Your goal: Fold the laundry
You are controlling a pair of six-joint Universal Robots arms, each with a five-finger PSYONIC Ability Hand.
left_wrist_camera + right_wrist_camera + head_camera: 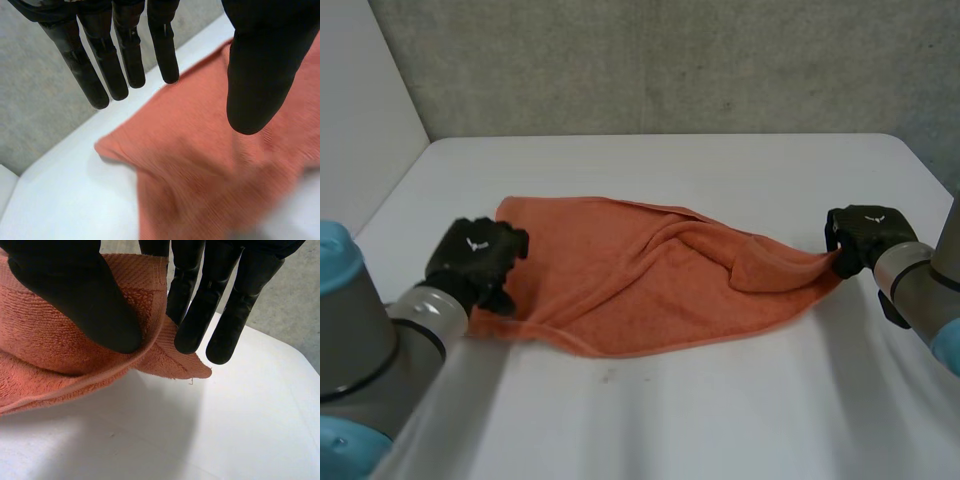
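Observation:
An orange towel (640, 275) lies rumpled and stretched across the white table (720, 400). My left hand (475, 255) hovers at the towel's left edge with fingers (120, 65) straight and spread, thumb apart, holding nothing; the towel (210, 170) lies loose below it. My right hand (860, 235) is at the towel's right corner. There its thumb and fingers (200, 305) pinch the towel (55, 340) edge, and the corner hangs lifted off the table.
A grey wall (670, 60) runs behind the table's far edge. A white side panel (360, 100) stands at the left. Bare table (210, 440) stretches in front of the towel and to its right.

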